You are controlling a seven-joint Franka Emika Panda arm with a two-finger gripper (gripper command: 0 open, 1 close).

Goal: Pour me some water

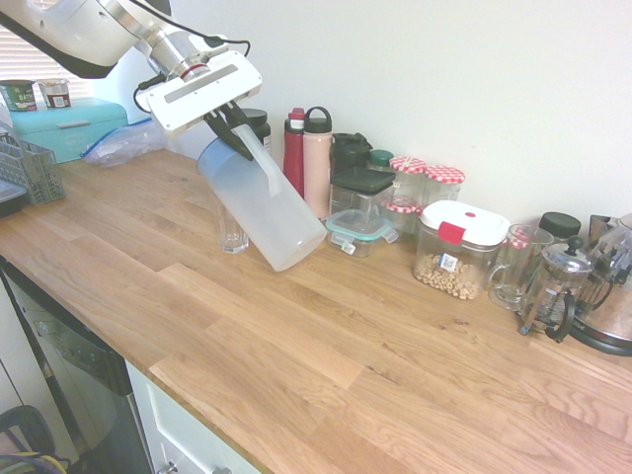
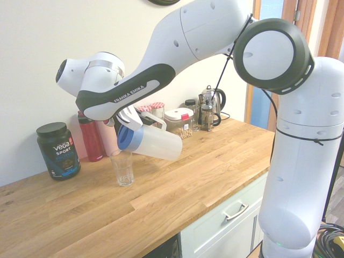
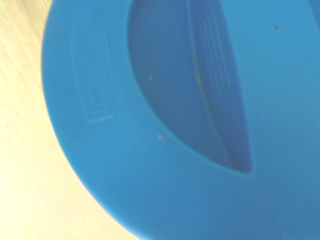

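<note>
A frosted-white water jug (image 1: 265, 205) hangs tilted steeply over a wooden kitchen counter (image 1: 326, 355), its blue lid (image 2: 125, 137) tipped toward a small clear ribbed glass (image 2: 123, 167) standing just below the spout end. The jug is clear of the countertop — its base points down and away from the glass. The white robot arm's gripper (image 1: 233, 126) is clamped tight on the jug's side handle (image 1: 261, 158), holding the vessel aloft. In the wrist view the blue lid fills nearly the whole picture, with a strip of pale wood at one edge. Behind the jug, along the wall, stand a red bottle (image 1: 294, 150) and a pink bottle (image 1: 317, 161), then lidded storage containers (image 1: 460, 249) and a French press (image 1: 555, 289) farther along. From the opposite side, a black supplement tub (image 2: 58, 150) sits near the glass.
</note>
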